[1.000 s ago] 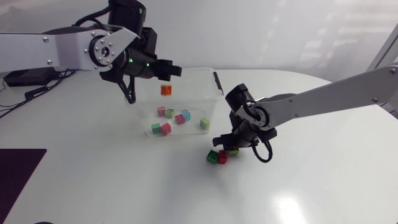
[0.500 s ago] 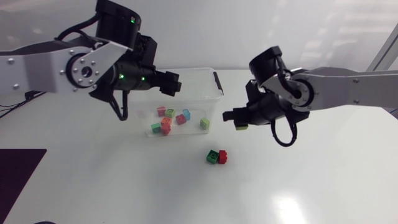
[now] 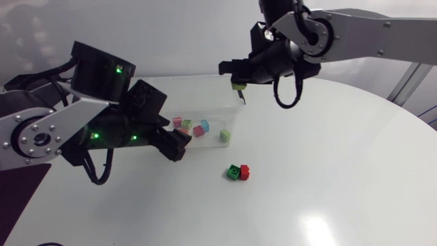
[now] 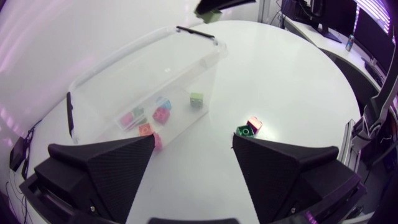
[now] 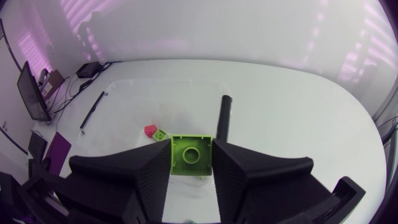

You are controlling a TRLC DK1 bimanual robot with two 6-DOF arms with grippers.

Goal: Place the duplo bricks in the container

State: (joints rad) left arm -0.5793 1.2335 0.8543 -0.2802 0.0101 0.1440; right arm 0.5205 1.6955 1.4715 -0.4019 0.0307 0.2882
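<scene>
- Lying nearest on the table (image 3: pixel 341 195), the green brick (image 3: pixel 234 171) and the red brick (image 3: pixel 245 172) are sitting side by side and touching. Their joint long axis is running across the table. They are resting outside the container (image 3: pixel 194 77), near its handle end, with bare tabletop all round them for a descent from above.
- The left gripper (image 4: pixel 194 146) is hanging next, just before the container's near wall, with its jaws spread wide and gripping nothing. In the left wrist view the pair is showing ahead of it, off toward one finger (image 4: pixel 286 168). This arm is therefore looking much the nearer to those two.
- The container is lying beyond, its long axis running across the table and a black handle (image 3: pixel 240 94) closing its end. Several small bricks (image 3: pixel 198 130) are resting on its floor, and much of the floor is showing bare.
- The right gripper (image 3: pixel 236 78) is hanging farthest, above the handle end, its jaws clenching the lime brick (image 5: pixel 191 155) from two sides.
- In the right wrist view the lime brick is showing just beside the handle, on the side where the inner bricks are lying. It is seeming to hang over the opening, yet close to the rim.
- I am judging that a slight shift inward along the long axis is being called for before letting go, lest the lime brick strike the handle and drop outside.
</scene>
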